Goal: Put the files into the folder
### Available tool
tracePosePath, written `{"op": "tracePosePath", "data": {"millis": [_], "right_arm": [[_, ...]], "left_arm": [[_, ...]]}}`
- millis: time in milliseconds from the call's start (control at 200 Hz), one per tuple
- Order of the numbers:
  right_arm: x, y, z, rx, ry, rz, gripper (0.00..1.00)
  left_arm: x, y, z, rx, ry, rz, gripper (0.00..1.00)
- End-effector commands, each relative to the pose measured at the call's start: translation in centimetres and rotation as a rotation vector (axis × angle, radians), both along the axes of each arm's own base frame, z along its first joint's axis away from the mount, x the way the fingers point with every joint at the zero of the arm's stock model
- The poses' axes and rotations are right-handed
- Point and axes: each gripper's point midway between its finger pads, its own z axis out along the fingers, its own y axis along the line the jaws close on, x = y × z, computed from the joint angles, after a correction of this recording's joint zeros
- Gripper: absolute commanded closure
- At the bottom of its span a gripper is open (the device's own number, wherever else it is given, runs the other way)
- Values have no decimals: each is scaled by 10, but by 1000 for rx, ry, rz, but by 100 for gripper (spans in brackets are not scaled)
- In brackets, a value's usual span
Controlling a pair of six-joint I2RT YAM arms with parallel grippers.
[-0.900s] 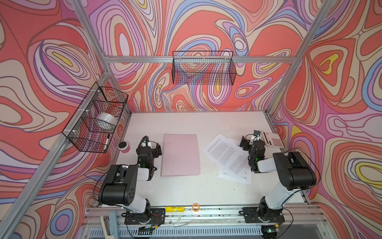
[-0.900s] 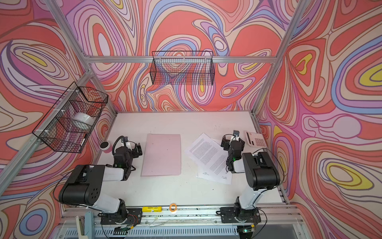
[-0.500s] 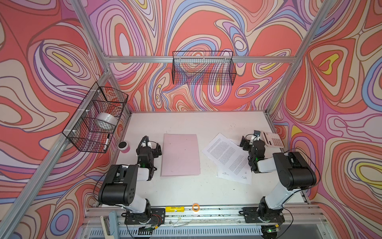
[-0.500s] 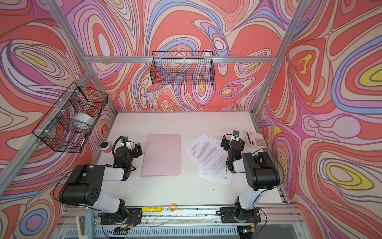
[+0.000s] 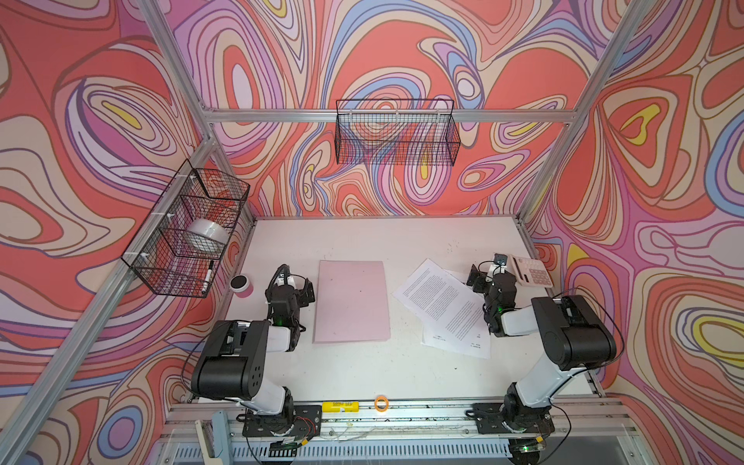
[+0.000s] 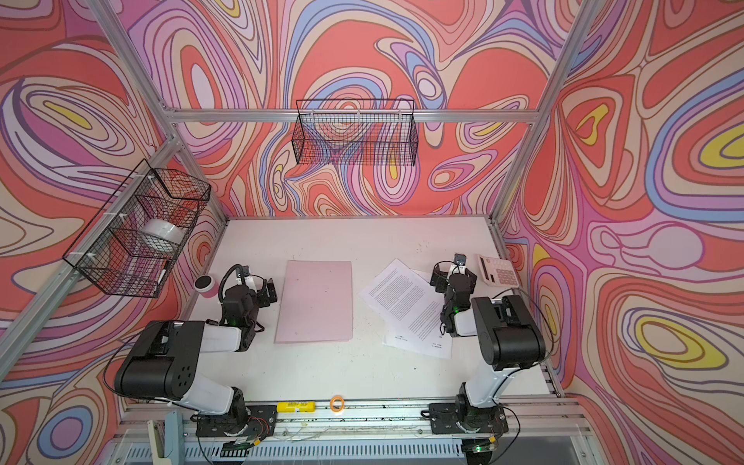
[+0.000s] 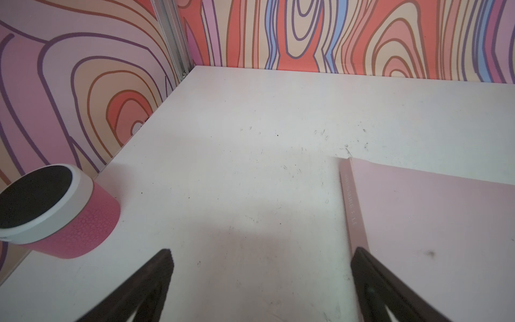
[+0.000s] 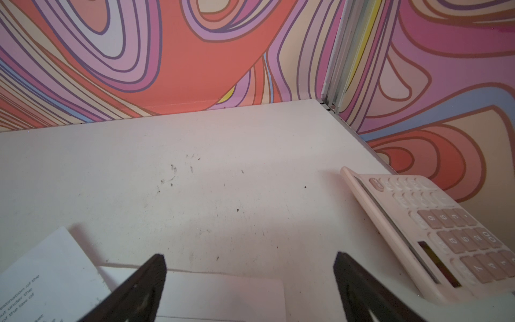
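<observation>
Jaws of the left gripper point(image 7: 263, 251) stand spread and empty beside the spine of the folder point(image 5: 351, 300), which lies shut on the table point(image 5: 362, 374), a little nearer its left edge. Further right the files point(image 5: 441, 306) lie fanned, apart from the folder, the right gripper point(image 8: 249, 255) spread and empty over their far edge beside a calculator point(image 5: 531, 273). Task looks unstarted: the next move would call for lifting the thin cover open before any sheet goes in
</observation>
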Motion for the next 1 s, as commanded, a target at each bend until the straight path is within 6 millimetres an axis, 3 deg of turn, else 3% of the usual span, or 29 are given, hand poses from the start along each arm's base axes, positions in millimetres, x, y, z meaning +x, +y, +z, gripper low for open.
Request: {"op": "tracePosePath", "data": {"millis": [0, 701, 791, 882, 997], "right_arm": [[-2, -3, -2, 1, 1, -14, 2], [-2, -3, -3, 3, 8, -11, 1], [-2, -4, -1, -2, -2, -16, 2], [-3, -7, 5, -9, -2, -46, 2], [-2, -7, 6, -7, 10, -49, 1]], "left_arm": [[6, -1, 5, 10, -10, -3, 0], [7, -4, 7, 15, -9, -30, 0], [7, -27, 20, 18, 19, -167, 0], [0, -11, 47, 18, 15, -61, 0], [-10, -6, 82, -44, -117, -5, 0]]}}
